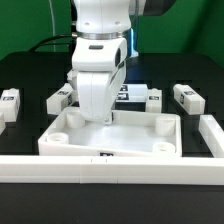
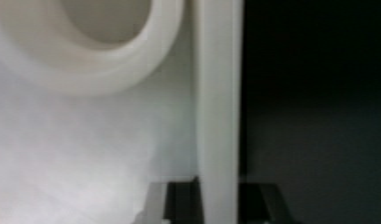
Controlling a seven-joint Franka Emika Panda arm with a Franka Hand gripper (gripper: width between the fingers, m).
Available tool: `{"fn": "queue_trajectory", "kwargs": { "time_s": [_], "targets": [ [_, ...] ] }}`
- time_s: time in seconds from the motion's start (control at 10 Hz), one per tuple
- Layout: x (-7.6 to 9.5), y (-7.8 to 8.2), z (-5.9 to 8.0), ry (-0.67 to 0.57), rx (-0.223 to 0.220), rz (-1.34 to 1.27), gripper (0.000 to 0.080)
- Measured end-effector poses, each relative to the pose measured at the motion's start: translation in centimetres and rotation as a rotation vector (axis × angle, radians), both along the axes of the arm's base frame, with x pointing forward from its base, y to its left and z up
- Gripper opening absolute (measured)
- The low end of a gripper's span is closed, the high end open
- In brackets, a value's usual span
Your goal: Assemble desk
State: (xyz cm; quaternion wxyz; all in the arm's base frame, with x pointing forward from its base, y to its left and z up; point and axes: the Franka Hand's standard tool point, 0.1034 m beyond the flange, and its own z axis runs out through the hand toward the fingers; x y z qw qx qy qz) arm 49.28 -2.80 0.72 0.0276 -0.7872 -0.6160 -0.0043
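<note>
Currently gripped: white tray top (image 1: 112, 138), taken by its far rim, towards the exterior view's left of that rim's middle.
Jaws: closed together on the far rim; the arm (image 1: 100, 45) stands straight down over them.
Tray top, place: flat on the black desk (image 1: 30, 70), at the middle of its width and towards the near edge, open side up.
Tray top, detail: raised rim all round, with a round socket in each corner; the far left one (image 1: 75, 117) lies just beside the jaws.
Wrist view: tray floor (image 2: 98, 140) very close and blurred, the rim's thin wall (image 2: 215, 100) standing beside it and one round socket (image 2: 98, 30) next to that wall.
Left outer leg (image 1: 9, 99): lying near the desk's edge at the exterior view's left, tag showing, well apart from the tray top.
Left inner leg (image 1: 62, 97): lying just beyond the tray top's far left corner, apart from it.
Right inner leg (image 1: 151, 98): lying beyond the far rim, beside the marker board (image 1: 128, 92).
Right outer leg (image 1: 187, 96): lying beyond the tray top's far right corner, towards the desk's edge at the exterior view's right.
Marker board, place: flat behind the arm, partly hidden by it.
Long white rail (image 1: 110, 165): along the near edge, just in front of the tray top, with a side arm (image 1: 210, 132) reaching back at the exterior view's right.
</note>
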Motion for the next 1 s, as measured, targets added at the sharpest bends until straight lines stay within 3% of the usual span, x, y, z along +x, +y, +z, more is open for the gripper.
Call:
{"fn": "queue_trajectory", "kwargs": {
  "time_s": [0.2, 1.0],
  "targets": [
    [0.1, 0.1, 0.0, -0.003, -0.003, 0.029, 0.0058],
    [1.6, 3.1, 0.0, -0.003, 0.001, 0.141, 0.0058]
  ]
}}
